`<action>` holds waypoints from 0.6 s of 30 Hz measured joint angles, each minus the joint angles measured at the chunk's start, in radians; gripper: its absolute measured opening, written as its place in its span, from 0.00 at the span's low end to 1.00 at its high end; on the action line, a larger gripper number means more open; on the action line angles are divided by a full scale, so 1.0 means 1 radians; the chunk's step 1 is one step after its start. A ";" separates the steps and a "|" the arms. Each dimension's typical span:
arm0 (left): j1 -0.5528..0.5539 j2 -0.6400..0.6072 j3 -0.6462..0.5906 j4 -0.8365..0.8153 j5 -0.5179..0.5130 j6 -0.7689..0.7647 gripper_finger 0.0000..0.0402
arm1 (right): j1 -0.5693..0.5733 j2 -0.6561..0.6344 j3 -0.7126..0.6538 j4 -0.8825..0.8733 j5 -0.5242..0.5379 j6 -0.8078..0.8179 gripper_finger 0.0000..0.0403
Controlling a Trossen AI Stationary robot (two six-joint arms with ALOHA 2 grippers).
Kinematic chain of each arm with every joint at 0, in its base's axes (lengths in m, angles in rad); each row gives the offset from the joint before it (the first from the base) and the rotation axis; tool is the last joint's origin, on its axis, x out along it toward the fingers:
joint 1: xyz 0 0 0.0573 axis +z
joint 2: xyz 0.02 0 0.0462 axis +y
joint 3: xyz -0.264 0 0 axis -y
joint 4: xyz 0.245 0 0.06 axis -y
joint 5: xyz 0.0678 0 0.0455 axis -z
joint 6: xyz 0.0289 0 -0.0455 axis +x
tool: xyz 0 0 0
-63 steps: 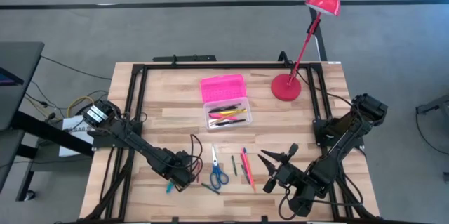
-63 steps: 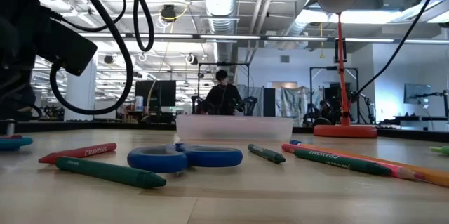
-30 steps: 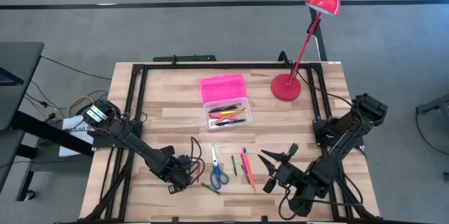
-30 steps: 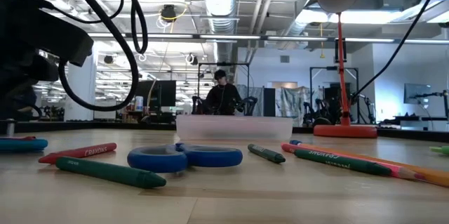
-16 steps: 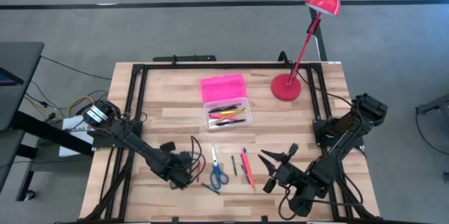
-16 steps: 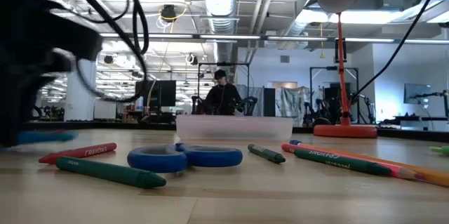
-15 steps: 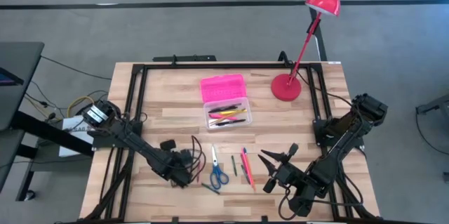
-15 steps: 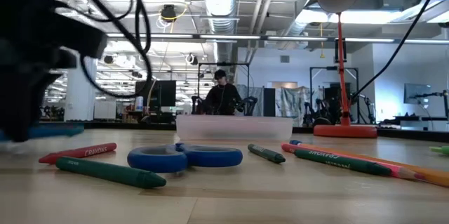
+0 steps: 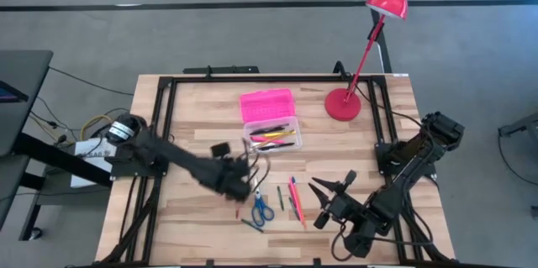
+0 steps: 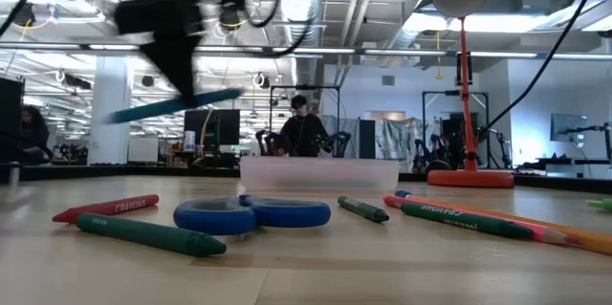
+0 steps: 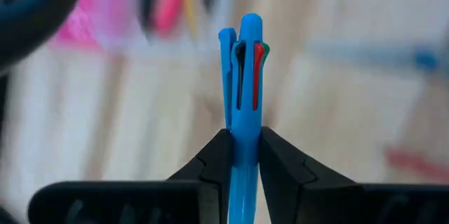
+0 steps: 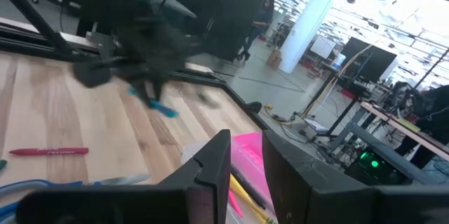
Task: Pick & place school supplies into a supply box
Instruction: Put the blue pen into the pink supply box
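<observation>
The left gripper (image 11: 243, 155) is up in the air over the table, just near of the box (image 9: 271, 136). Its two fingers (image 11: 212, 164) pinch a blue pen (image 11: 243, 90) between them. The pen sticks out past the tips. The right gripper (image 9: 324, 194) waits at the near right, fingers a little apart.

The only readable print is the word "CRAYONS" in white capitals along the red crayon (image 10: 105, 208) lying on the desk (image 10: 316, 276), while the lettering on the green crayon (image 10: 466, 221) farther along is too small to make out.
</observation>
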 joint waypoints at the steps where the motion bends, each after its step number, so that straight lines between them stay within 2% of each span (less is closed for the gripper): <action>1: 0.030 -0.001 0.020 0.027 -0.013 0.043 0.12 | -0.002 0.000 0.000 0.000 0.000 0.000 0.19; 5: 0.151 -0.001 0.067 0.207 -0.013 0.218 0.12 | -0.007 0.000 0.000 -0.001 0.000 0.000 0.19; 10: 0.282 -0.001 0.068 0.453 0.090 0.385 0.12 | -0.006 0.000 0.000 -0.039 -0.001 0.011 0.19; 13: 0.335 0.007 0.068 0.530 0.114 0.428 0.12 | -0.006 0.000 0.000 -0.068 -0.001 0.043 0.19; 18: 0.401 0.041 0.069 0.551 0.165 0.440 0.12 | -0.006 0.000 -0.001 -0.103 -0.001 0.082 0.19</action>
